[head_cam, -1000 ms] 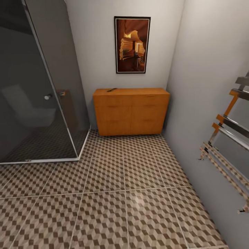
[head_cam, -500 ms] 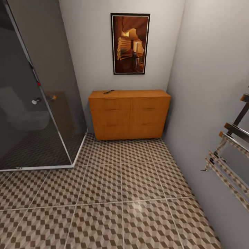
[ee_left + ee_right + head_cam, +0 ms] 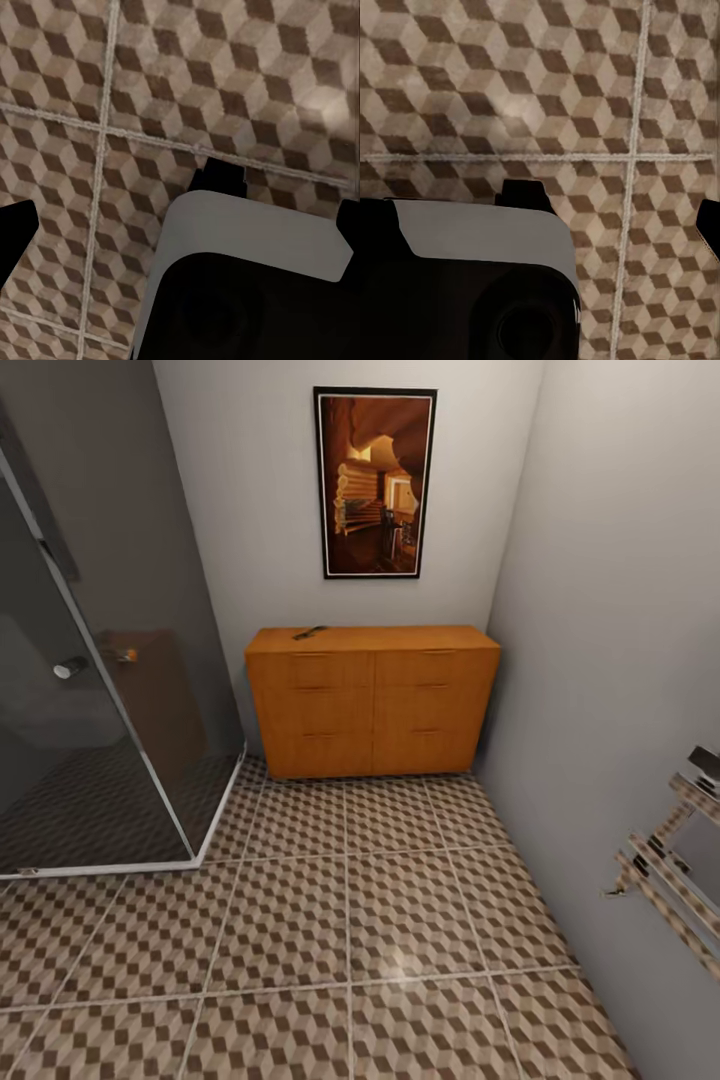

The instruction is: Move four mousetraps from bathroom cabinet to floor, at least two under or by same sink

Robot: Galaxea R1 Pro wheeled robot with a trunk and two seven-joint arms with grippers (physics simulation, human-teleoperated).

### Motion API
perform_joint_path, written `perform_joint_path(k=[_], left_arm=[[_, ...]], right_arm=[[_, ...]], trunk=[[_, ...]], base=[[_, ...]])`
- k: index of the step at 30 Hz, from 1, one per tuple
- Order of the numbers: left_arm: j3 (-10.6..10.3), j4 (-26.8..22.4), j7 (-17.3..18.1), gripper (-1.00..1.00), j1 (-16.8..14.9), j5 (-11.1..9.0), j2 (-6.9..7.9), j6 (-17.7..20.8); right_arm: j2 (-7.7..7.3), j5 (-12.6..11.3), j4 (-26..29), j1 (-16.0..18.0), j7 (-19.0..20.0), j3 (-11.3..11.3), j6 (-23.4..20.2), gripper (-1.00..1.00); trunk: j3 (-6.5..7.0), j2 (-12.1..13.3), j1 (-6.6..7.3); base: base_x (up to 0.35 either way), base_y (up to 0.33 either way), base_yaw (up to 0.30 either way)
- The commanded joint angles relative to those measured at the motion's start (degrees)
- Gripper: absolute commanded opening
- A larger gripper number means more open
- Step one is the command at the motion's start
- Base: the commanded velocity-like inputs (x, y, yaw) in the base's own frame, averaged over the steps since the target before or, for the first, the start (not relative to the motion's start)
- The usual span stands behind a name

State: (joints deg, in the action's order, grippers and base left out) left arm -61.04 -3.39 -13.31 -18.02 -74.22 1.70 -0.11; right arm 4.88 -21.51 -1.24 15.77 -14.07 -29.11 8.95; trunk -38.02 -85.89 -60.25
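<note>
I see the orange-brown cabinet (image 3: 372,700), six drawers shut, on the cube-patterned floor (image 3: 350,920); both arms' fingers stand wide open.

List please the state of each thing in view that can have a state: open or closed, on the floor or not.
Orange-brown wooden cabinet: all six drawers closed.
Small dark object: lying on the cabinet top, too small to identify.
Dark glass shower door: closed.
Cube-patterned tiled bathroom floor: bare, no mousetraps on it.
</note>
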Motion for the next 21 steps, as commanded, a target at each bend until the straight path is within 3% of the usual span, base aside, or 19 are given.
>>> perform_joint_path(k=[1,21], left_arm=[[-0.5,-0.2,-0.4,1.0,0.0,-0.5,0.06,0.0],[-0.5,-0.2,-0.4,1.0,0.0,-0.5,0.07,0.0]], right_arm=[[0.04,-0.5,-0.1,0.1,-0.1,-0.5,0.3,1.0],[-0.01,-0.5,-0.1,0.1,-0.1,-0.5,0.3,1.0]], trunk=[[-0.05,0.0,-0.03],[-0.05,0.0,-0.03]], base=[[0.333,-0.002,0.0],[0.333,0.0,0.0]])
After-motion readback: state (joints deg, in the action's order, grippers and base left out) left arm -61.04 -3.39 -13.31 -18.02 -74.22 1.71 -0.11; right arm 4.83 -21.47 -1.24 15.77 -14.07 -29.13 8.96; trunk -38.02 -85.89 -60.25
